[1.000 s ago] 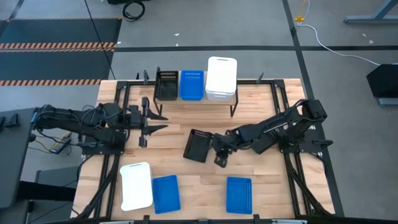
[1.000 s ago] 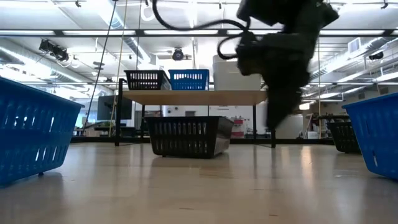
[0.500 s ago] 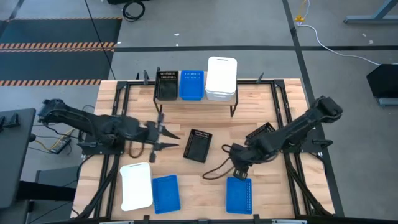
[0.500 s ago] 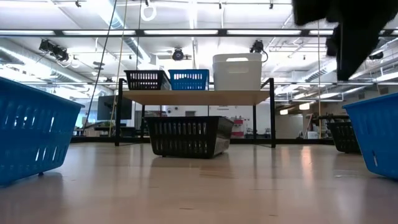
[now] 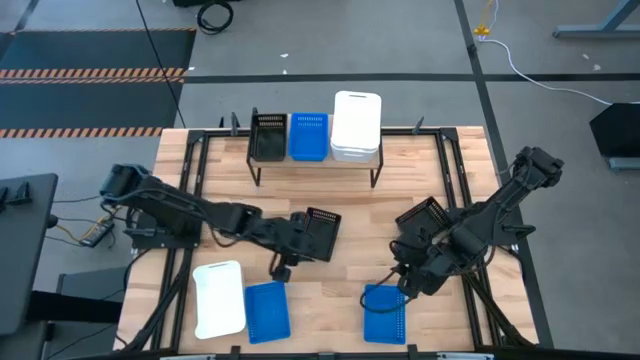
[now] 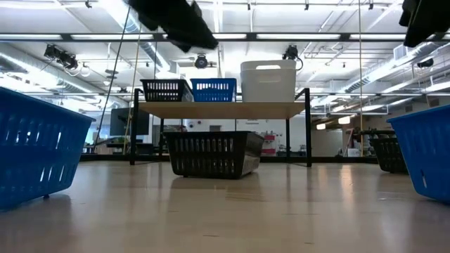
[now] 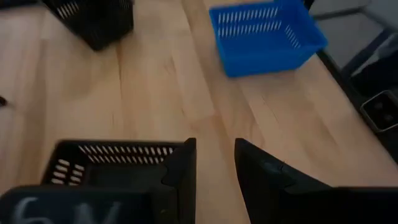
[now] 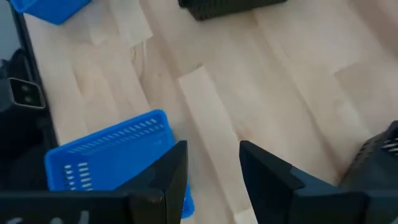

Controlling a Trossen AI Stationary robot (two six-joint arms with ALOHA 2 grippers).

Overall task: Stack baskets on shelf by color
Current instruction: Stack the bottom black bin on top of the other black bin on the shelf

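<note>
The shelf (image 5: 315,158) stands at the far edge and carries a black basket (image 5: 267,136), a blue basket (image 5: 308,136) and a white basket (image 5: 356,125). A loose black basket (image 5: 320,233) sits mid-table on its base. My left gripper (image 5: 290,247) (image 7: 214,162) hovers open above its near end (image 7: 112,163); no touch shows. A blue basket (image 5: 384,312) lies near the right front. My right gripper (image 5: 405,282) (image 8: 211,165) is open above its far end (image 8: 112,155).
A second loose black basket (image 5: 422,217) sits at the right side. A white basket (image 5: 219,298) and another blue basket (image 5: 266,310) lie at the near left. Bare wood (image 5: 350,190) stretches between the shelf and the loose baskets. Black frame rails (image 5: 190,180) border the table.
My left gripper has swung from the table's left side rightward to the central black basket. My right gripper has drawn away from that basket toward the near edge and now hangs over the right blue basket. The baskets have stayed in place.
</note>
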